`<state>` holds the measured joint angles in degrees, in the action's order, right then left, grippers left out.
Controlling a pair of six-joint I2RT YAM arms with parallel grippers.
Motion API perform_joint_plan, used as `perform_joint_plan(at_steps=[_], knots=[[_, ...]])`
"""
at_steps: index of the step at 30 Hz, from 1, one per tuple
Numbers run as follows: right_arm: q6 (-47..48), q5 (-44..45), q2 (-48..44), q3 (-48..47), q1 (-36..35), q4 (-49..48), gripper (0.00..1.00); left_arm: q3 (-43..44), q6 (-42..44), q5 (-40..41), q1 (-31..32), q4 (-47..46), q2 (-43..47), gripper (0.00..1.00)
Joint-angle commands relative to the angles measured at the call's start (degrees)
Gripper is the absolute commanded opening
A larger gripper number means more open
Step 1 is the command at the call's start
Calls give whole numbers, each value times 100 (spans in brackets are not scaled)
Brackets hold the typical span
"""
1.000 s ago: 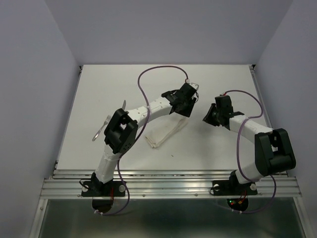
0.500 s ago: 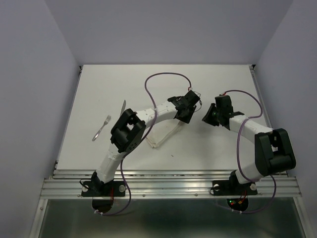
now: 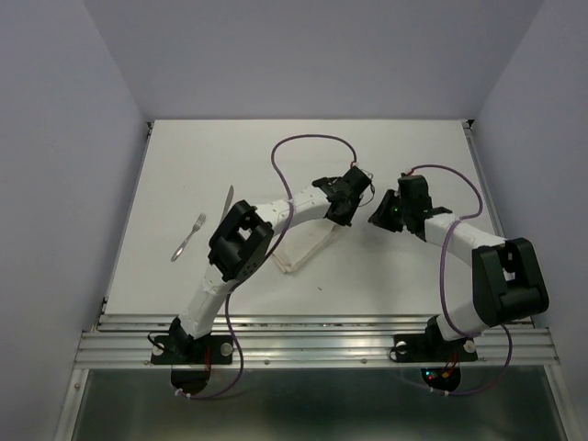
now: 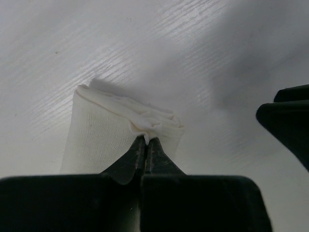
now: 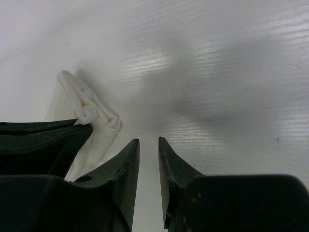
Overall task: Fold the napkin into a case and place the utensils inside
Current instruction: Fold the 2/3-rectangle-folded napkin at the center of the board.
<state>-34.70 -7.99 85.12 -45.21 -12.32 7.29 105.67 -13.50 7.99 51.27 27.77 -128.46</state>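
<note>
Seen from above, a white surface (image 3: 413, 266) sits between pale walls (image 3: 55, 138). The napkin (image 3: 308, 246), folded into a narrow strip, lies slanted near the middle, and the left arm (image 3: 294, 204) crosses over part of it. The left fingers (image 4: 146, 151) are closed, pinching the strip's bunched far end. The right fingers (image 5: 131, 152) hover just beside that end, slightly parted and holding nothing. A fork (image 3: 188, 237) and a knife (image 3: 226, 198) lie close together to the left. The arm's elbow cuts off the knife's near end. White on white blurs the napkin's edges. Open surface stretches toward the far wall.
</note>
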Motion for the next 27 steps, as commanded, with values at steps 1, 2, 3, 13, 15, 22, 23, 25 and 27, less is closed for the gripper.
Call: perform_joint_plan(at_steps=[1, 2, 3, 13, 15, 22, 23, 25, 27], knots=[[173, -475, -39, 56, -314, -561, 28, 26, 189, -718, -177, 10, 242, 0], [183, -441, -74, 74, -402, -588, 29, -54, 198, -894, -231, -43, 313, 0], [209, -406, -101, 91, -560, -597, 29, -142, 190, -1304, -292, -87, 461, 0], [209, -353, -13, 302, -1159, -1203, 31, -1021, 198, -2714, -995, -377, 1051, 0], [191, -326, 22, 302, -1299, -1344, 31, -1179, 163, -2916, -1066, -483, 1104, 0], [-150, -423, 452, 206, -1352, -1607, 49, -1373, 93, -3110, -1189, -624, 1236, 0], [-378, -466, 592, 188, -1352, -1704, 50, -1391, 84, -3119, -1189, -641, 1245, 0], [-598, -554, 741, 179, -1352, -1809, 50, -1426, 75, -3093, -1198, -667, 1262, 0], [-941, -686, 883, 232, -1352, -2011, 50, -1435, 66, -3093, -1207, -685, 1271, 0]])
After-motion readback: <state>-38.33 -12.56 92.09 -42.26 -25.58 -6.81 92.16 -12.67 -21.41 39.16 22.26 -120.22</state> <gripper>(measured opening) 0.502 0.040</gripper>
